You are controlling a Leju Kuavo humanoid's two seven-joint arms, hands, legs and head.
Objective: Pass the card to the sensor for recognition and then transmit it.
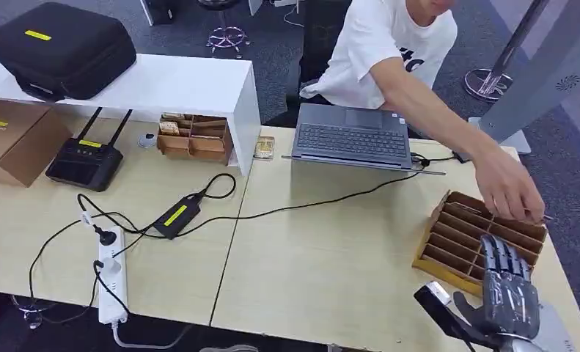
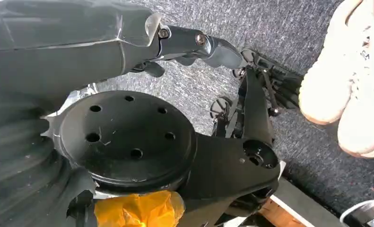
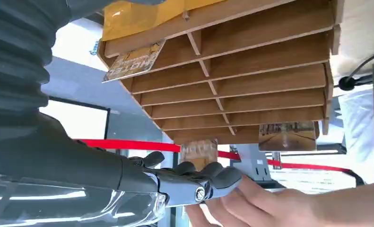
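Head view, one slotted wooden rack [image 1: 455,242] at the table's [image 1: 331,257] right edge, one person's hand [image 1: 508,192] on its far rim, right hand [image 1: 508,290] over it, fingers apart; right wrist view, three cards, tan printed card [image 3: 200,150] at rack's end touching right fingertips [image 3: 218,171], grip unclear; left wrist view, left hand [image 2: 194,45] curled, holding nothing.

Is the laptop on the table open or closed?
Open. The laptop shows its whole keyboard and touchpad facing up, in front of the person. Its screen is not visible, so on or off cannot be told.
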